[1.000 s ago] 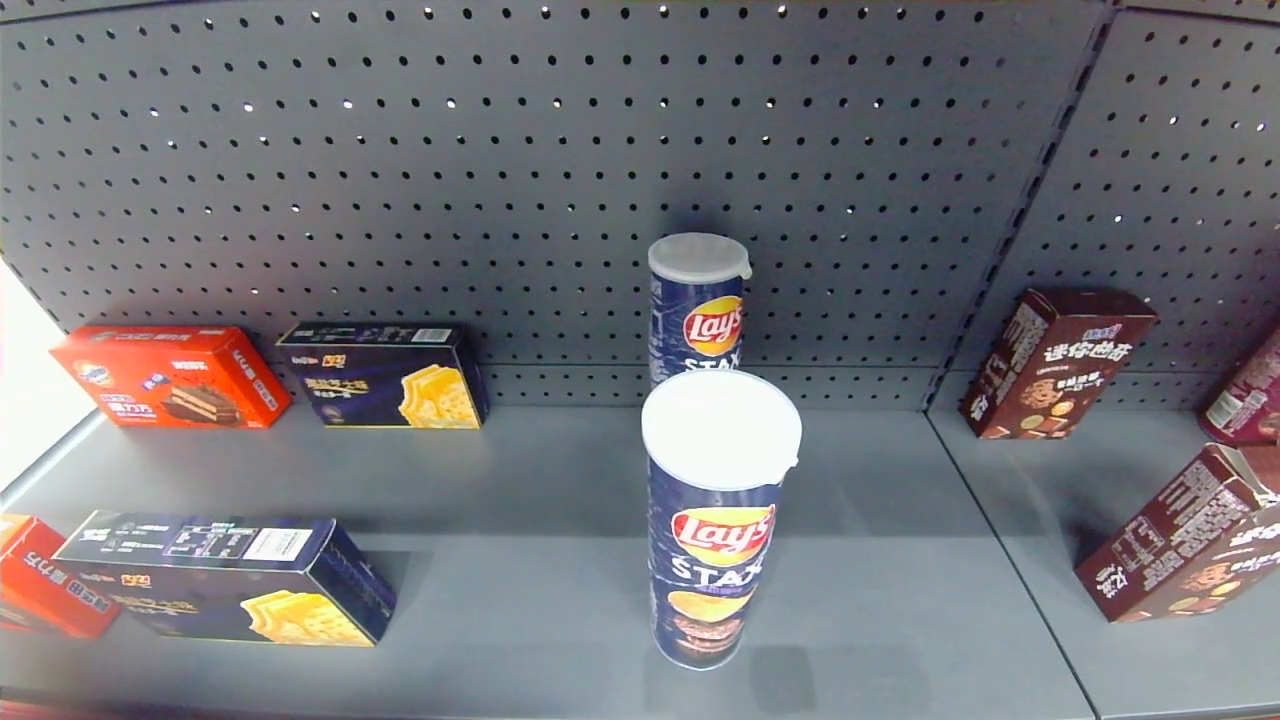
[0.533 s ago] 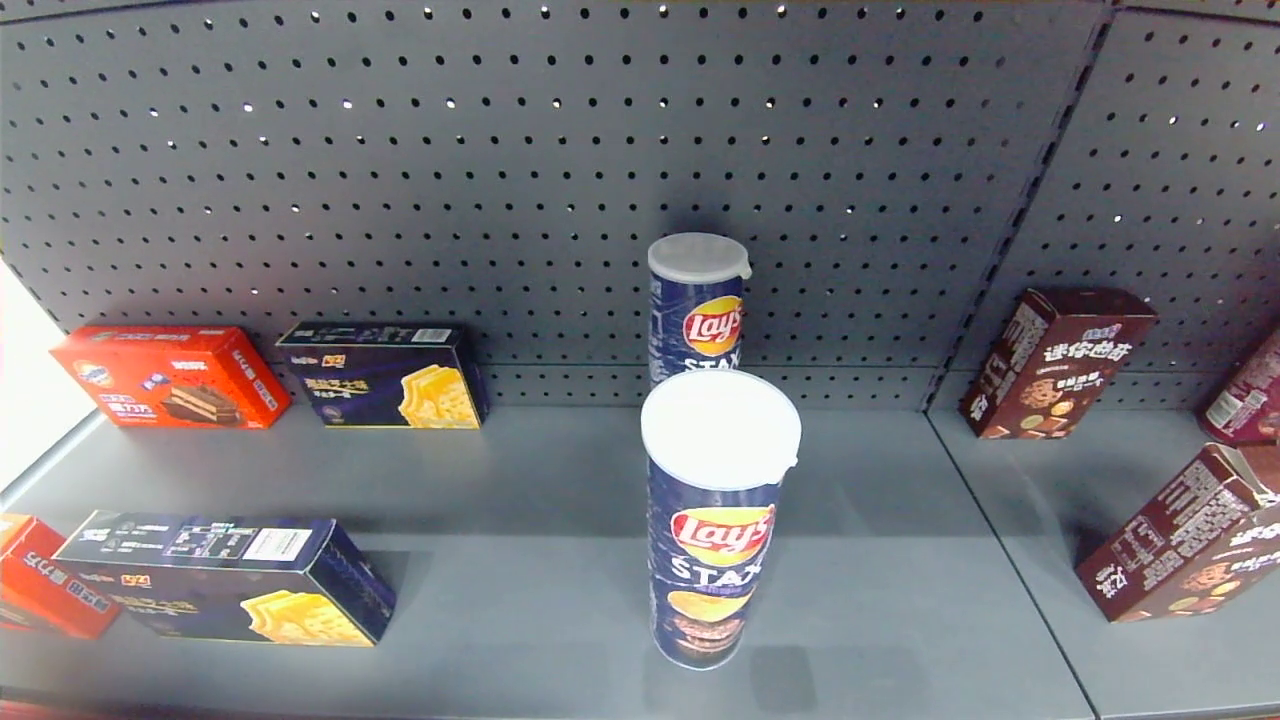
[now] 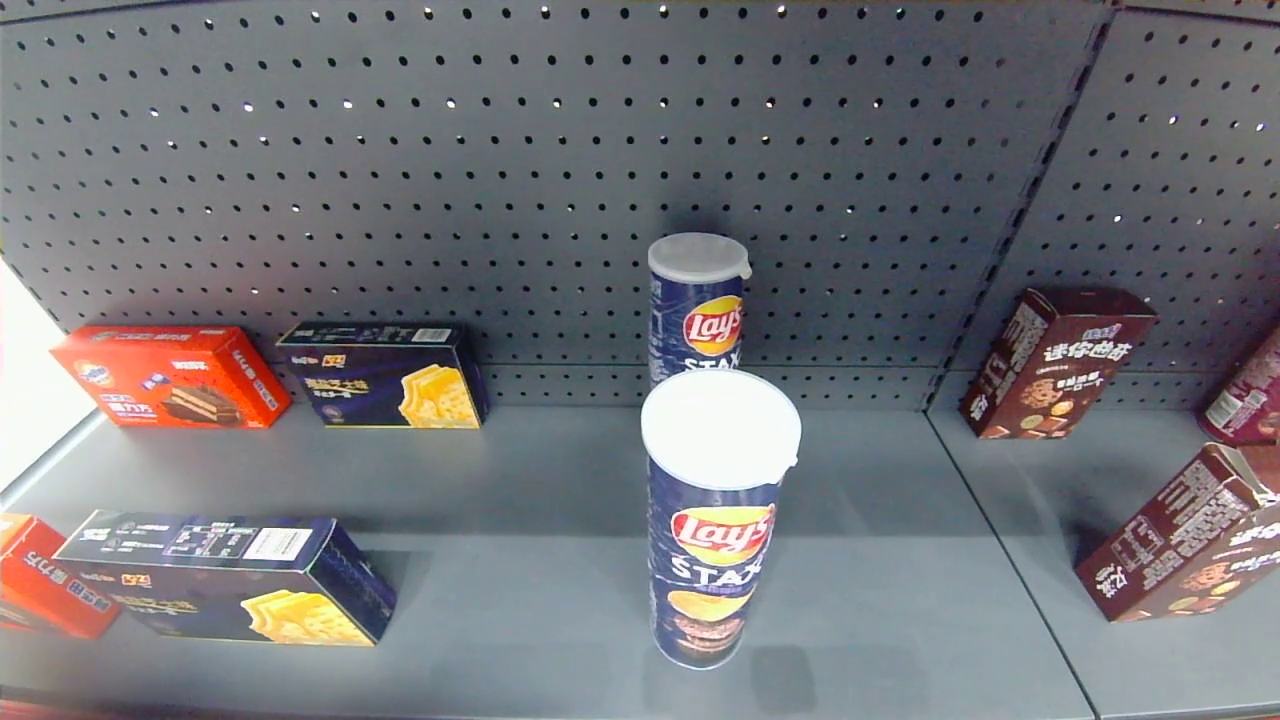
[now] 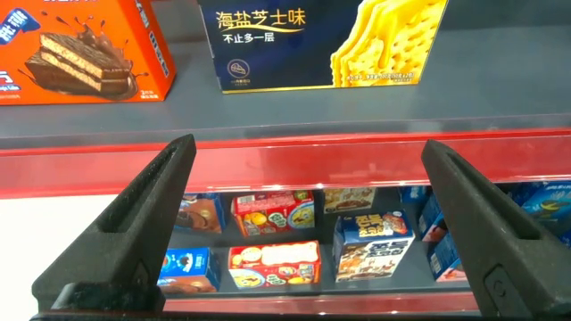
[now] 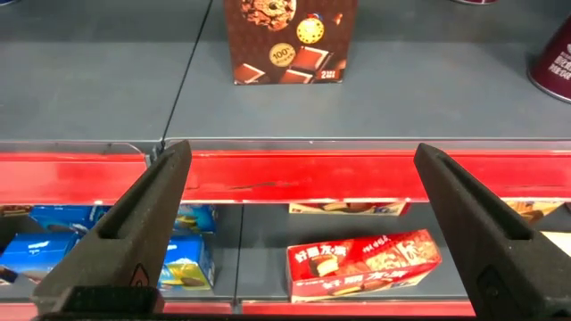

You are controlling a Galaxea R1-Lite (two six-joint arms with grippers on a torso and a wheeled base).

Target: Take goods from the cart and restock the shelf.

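Two tall dark blue chip cans stand upright mid-shelf, the front can (image 3: 715,520) near the edge and the back can (image 3: 698,305) against the pegboard. My left gripper (image 4: 308,143) is open and holds nothing, level with the shelf's red front strip (image 4: 294,165), below an orange wafer box (image 4: 85,49) and a dark blue cracker box (image 4: 321,40). My right gripper (image 5: 303,150) is also open with nothing in it, facing the red strip (image 5: 294,174) below a brown cookie box (image 5: 290,40).
On the grey shelf (image 3: 520,500), orange box (image 3: 170,375) and blue box (image 3: 385,375) lie at the back left, another blue box (image 3: 230,580) at the front left. Brown boxes (image 3: 1055,360) lean at the right. A lower shelf holds several small boxes (image 4: 272,259).
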